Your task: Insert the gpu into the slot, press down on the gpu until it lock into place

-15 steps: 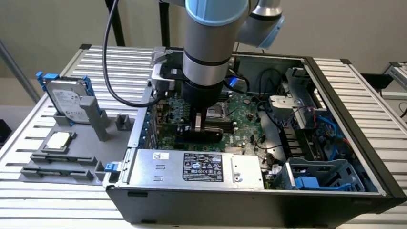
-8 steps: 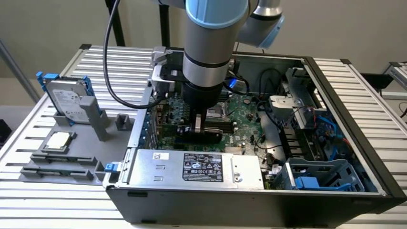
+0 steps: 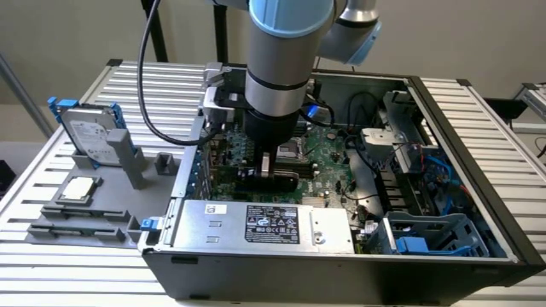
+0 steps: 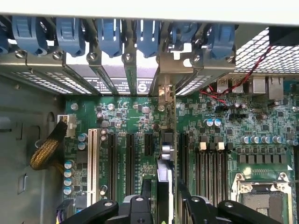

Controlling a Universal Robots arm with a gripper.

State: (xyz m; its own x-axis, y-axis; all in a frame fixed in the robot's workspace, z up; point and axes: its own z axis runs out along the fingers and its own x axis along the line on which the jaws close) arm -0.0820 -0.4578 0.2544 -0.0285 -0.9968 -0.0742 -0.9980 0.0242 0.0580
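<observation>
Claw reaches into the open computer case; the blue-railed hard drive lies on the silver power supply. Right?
Not quite: the hard drive stands in a grey holder outside the case, as the exterior view shows. The rest holds.

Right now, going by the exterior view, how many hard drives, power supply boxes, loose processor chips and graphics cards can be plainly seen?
hard drive, standing in the rack on the table: 1
power supply box, in the case: 1
loose processor chip, on the table: 1
gpu, under the arm: 1
Total: 4
</observation>
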